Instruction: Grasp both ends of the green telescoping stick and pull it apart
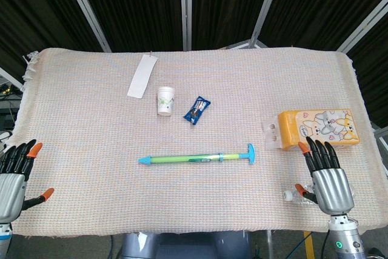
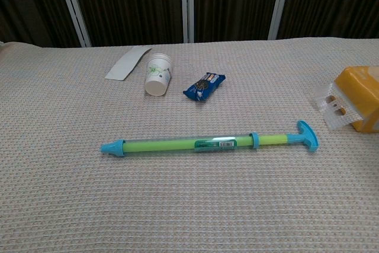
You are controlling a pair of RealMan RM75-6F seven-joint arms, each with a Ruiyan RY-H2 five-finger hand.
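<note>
The green telescoping stick lies flat across the middle of the cloth-covered table, its blue tip to the left and its blue T-handle to the right; the chest view shows the stick whole. My left hand hovers at the table's near left edge, fingers spread and holding nothing. My right hand is at the near right, fingers extended upward and apart, a short way right of the T-handle. Neither hand touches the stick. The chest view shows no hands.
A small paper cup, a blue snack packet and a white paper strip lie behind the stick. An orange tissue pack sits just beyond my right hand. A small clear object lies beside that hand.
</note>
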